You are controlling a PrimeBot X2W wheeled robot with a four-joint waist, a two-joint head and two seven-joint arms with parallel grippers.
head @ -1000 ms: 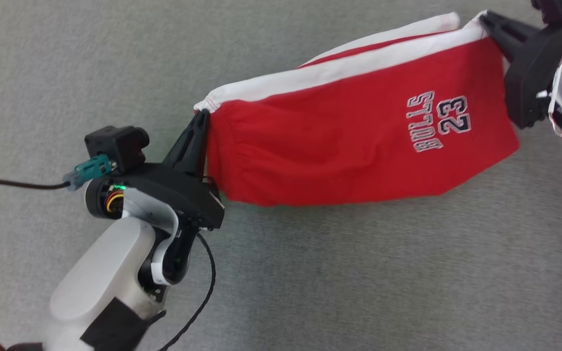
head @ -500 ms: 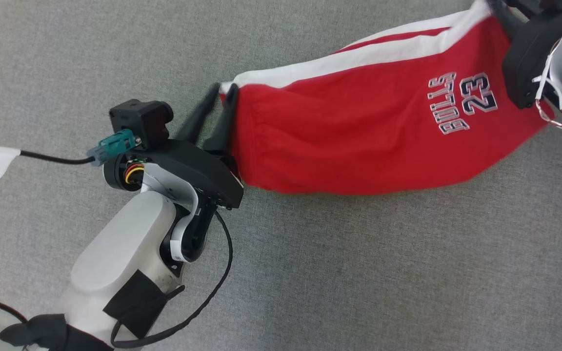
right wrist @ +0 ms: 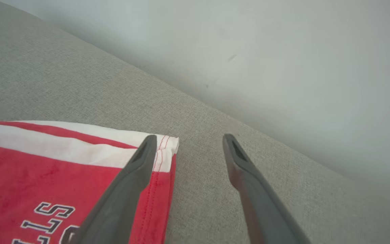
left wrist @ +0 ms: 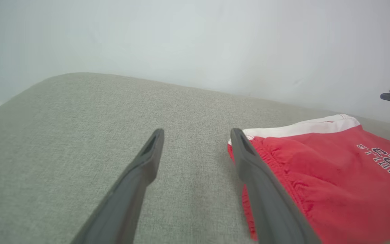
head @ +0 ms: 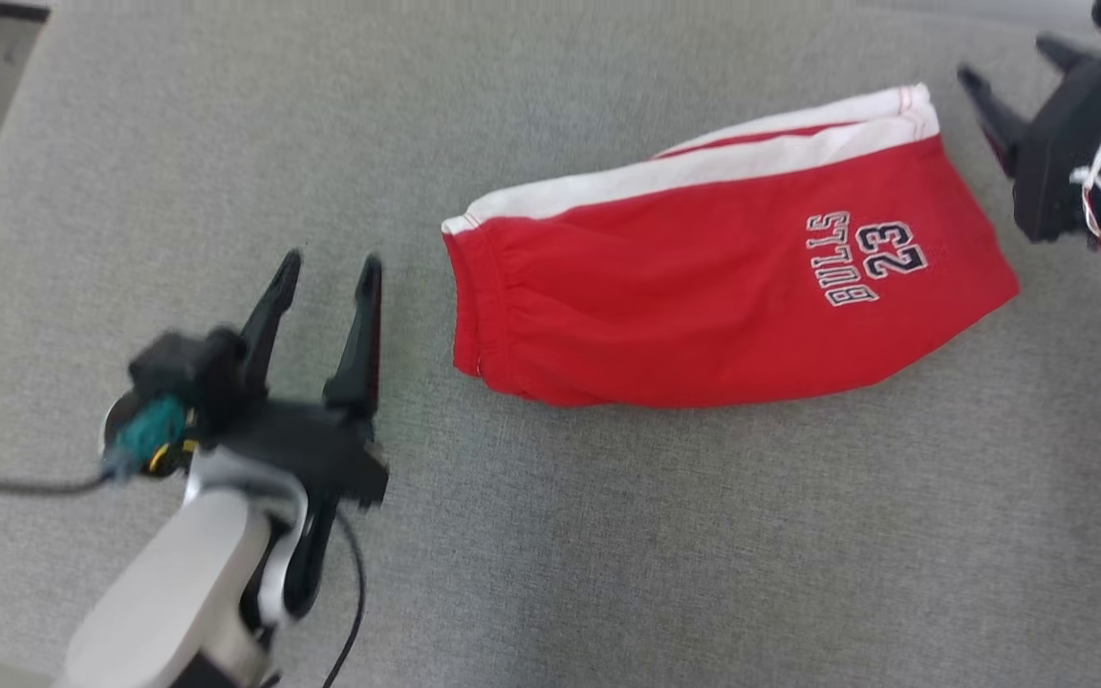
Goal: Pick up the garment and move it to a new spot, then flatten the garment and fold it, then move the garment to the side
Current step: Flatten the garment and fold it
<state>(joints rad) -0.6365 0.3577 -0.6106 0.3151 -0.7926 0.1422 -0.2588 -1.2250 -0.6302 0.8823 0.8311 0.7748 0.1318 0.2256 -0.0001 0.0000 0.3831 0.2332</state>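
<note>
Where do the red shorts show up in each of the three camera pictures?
Head view: the red shorts lie right of centre on the grey cushion.
Left wrist view: the lower right of the picture.
Right wrist view: the lower left of the picture.
Shared landmark: the white stripe along one edge of the shorts.

— Any writing you can read?
— "BULLS" and "23", dark letters with white outlines, on the red garment (head: 665, 306), toward its 3 o'clock end in the head view.
</note>
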